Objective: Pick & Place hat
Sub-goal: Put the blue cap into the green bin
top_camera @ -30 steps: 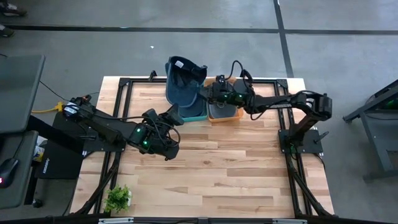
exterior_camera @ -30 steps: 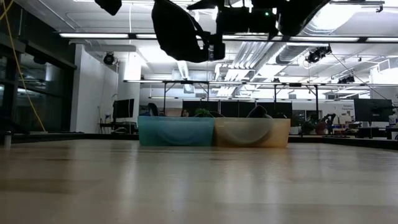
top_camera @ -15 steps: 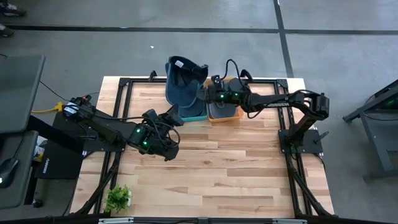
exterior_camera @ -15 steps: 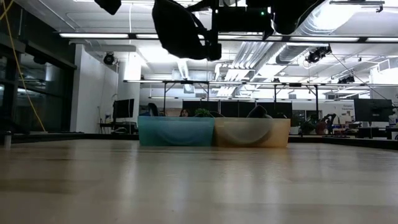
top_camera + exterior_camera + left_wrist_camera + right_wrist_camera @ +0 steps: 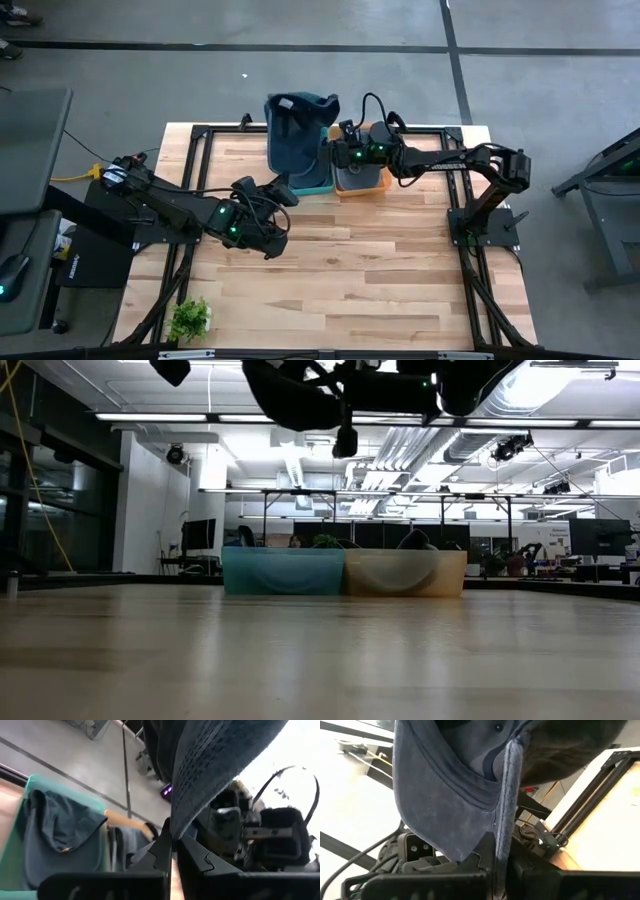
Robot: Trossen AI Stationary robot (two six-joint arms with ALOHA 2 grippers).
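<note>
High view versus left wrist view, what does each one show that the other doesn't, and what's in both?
Only the high view shows the whole wooden table, the small green plant at its near corner, and the orange bin. Only the left wrist view shows another dark hat lying inside the teal bin, and the left gripper shut on the denim hat's edge. Both show that denim hat, the teal bin and the right gripper at the hat.
</note>
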